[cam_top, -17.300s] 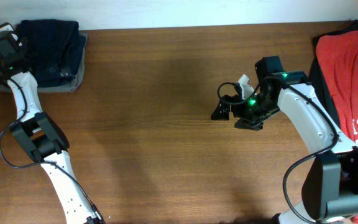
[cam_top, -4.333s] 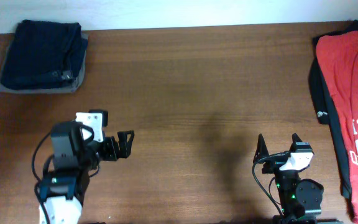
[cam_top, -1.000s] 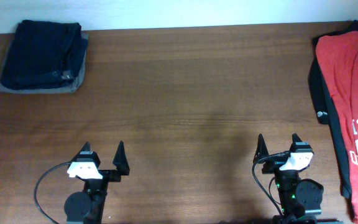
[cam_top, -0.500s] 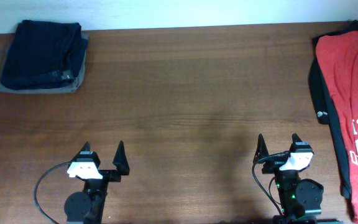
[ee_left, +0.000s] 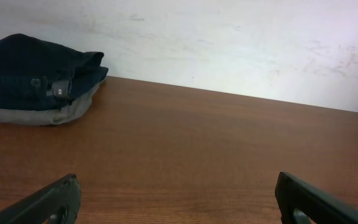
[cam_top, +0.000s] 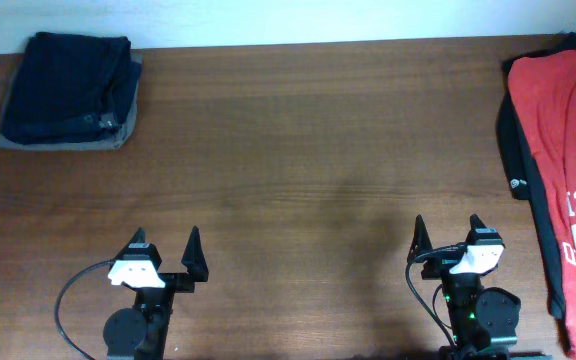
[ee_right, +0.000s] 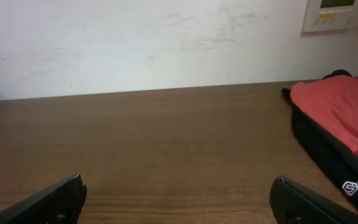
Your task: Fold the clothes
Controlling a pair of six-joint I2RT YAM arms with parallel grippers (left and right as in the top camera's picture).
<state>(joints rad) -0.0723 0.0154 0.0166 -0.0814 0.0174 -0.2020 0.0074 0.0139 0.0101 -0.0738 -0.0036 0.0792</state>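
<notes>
The clothes, dark navy shorts (cam_top: 68, 85), lie folded into a compact rectangle at the table's far left corner, on top of a grey-olive garment (cam_top: 30, 143). The left wrist view shows the navy shorts (ee_left: 30, 68) as a thick folded stack with a small label. My left gripper (cam_top: 166, 240) stands at the near edge, open and empty, far from the stack. My right gripper (cam_top: 446, 228) stands at the near edge on the right, also open and empty. In each wrist view, the left gripper (ee_left: 176, 180) and the right gripper (ee_right: 177, 182) show only bare wood between the fingers.
A red T-shirt with white lettering (cam_top: 558, 130) lies along the right edge over a black garment (cam_top: 511, 140); the right wrist view shows the red T-shirt (ee_right: 340, 102) too. A white wall runs behind the brown wooden table (cam_top: 318, 150).
Nothing has moved in the last second. Before that, the left arm drew back from the folded stack and the right arm from mid-table, both to the near edge.
</notes>
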